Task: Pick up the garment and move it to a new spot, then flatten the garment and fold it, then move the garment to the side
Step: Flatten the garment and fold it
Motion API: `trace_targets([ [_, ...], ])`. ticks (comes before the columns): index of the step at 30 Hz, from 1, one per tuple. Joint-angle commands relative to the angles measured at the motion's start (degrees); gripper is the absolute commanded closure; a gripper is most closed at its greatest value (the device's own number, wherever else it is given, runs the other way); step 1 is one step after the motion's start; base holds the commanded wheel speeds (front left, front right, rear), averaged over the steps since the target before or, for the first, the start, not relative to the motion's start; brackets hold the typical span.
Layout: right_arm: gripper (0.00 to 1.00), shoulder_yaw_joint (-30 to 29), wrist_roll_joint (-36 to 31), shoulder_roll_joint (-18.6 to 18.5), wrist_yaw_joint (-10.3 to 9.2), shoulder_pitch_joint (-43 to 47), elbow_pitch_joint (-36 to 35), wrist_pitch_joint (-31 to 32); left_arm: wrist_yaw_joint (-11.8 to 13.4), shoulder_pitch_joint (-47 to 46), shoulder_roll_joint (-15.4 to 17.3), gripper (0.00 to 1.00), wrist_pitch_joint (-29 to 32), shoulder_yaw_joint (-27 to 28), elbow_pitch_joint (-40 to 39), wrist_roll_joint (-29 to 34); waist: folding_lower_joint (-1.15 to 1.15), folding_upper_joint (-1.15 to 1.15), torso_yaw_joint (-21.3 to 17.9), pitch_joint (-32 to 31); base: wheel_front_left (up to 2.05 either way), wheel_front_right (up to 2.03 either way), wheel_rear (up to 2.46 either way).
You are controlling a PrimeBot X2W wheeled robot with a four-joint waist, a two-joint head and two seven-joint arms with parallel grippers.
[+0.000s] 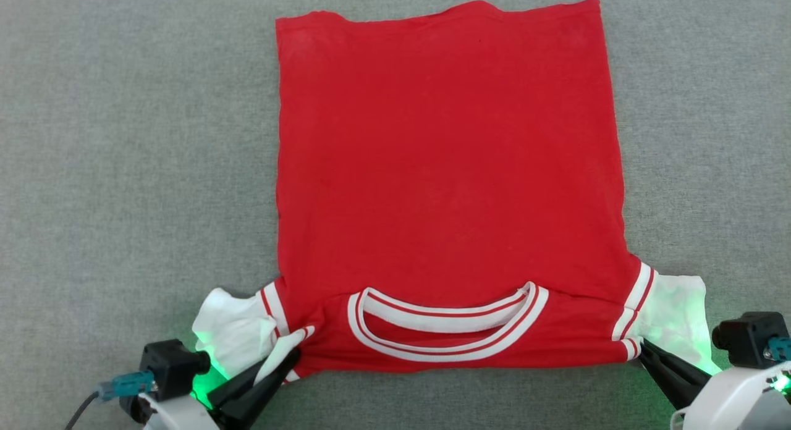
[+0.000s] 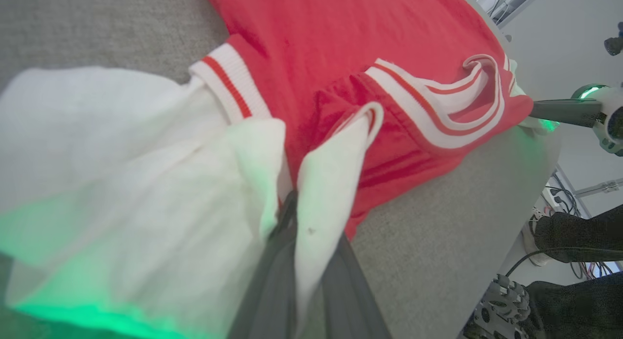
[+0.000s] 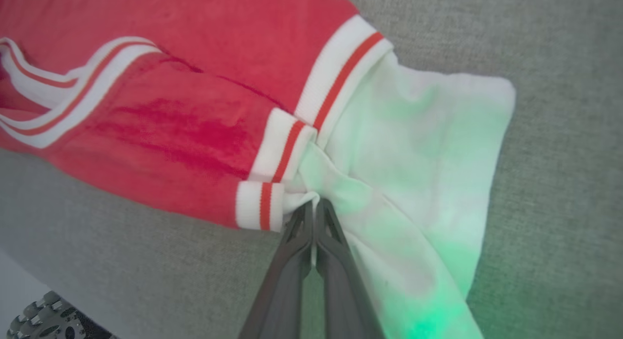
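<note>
Garment (image 1: 445,170) edge pinched by left gripper (image 1: 295,351) and right gripper (image 1: 644,351); grey mat (image 1: 123,139) surrounds.

Bright, even light; green glow nearby

Your head camera looks steeply down from above the near edge of the grey cloth-covered desk (image 1: 123,139), far enough back to take in the whole red jersey-style shirt (image 1: 445,170) with white sleeves and striped trim. Your left wrist camera sits close behind the left gripper (image 2: 292,205), facing along the desk's near edge toward the right gripper (image 2: 534,107). Your right wrist camera, equally close, looks down over its own dark fingers (image 3: 340,271) at that near edge. All three share the striped collar (image 1: 448,325).
</note>
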Motion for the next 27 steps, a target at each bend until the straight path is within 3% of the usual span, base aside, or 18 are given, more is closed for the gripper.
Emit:
trace_targets([
  [1,1.00,0.8,0.2,0.0,-0.08,-0.5,1.4,-0.1,0.4,-0.1,-0.8,1.00,0.8,-0.9,1.8,0.1,0.00,0.00,0.1,0.1,0.00,0.00,0.00],
  [8,1.00,5.9,-0.7,-1.5,-0.16,-2.8,10.2,-3.4,0.5,-2.3,-2.1,1.00,1.6,-4.5,5.5,0.4,0.00,0.00,0.9,0.4,0.00,0.00,0.00],
  [15,1.00,8.6,-0.2,-1.9,-0.28,-4.7,13.1,-6.7,0.6,-3.2,-2.6,1.00,1.4,-6.4,7.2,-1.0,0.00,0.00,0.5,-0.2,0.00,0.00,0.00],
  [16,0.92,8.9,-0.2,-1.9,-0.28,-5.0,12.9,-7.2,0.6,-3.2,-2.6,1.00,1.3,-6.5,7.2,-1.2,0.00,0.00,0.4,-0.3,0.00,0.00,0.00],
  [18,0.49,8.8,-0.5,-2.1,-0.28,-5.4,12.2,-8.1,0.6,-3.3,-2.6,1.00,1.2,-6.6,7.2,-1.5,0.00,0.00,0.1,-0.5,0.00,0.00,0.00],
  [19,0.04,8.6,-0.8,-2.2,-0.27,-5.4,11.6,-8.4,0.6,-3.3,-2.5,1.00,1.2,-6.7,7.2,-1.5,0.00,0.00,0.1,-0.7,0.00,0.00,0.00],
  [20,0.00,8.3,-0.9,-2.4,-0.26,-5.3,10.7,-8.7,0.6,-3.2,-2.5,1.00,1.1,-6.8,7.1,-1.6,0.00,0.00,0.0,-0.8,0.00,0.00,0.00],
  [27,0.00,4.2,0.5,-4.6,-0.06,-2.8,-3.0,-5.0,0.5,-2.4,-1.9,1.00,1.0,-5.8,5.4,-2.1,0.00,0.00,-0.6,-1.4,0.00,0.00,0.00],
])
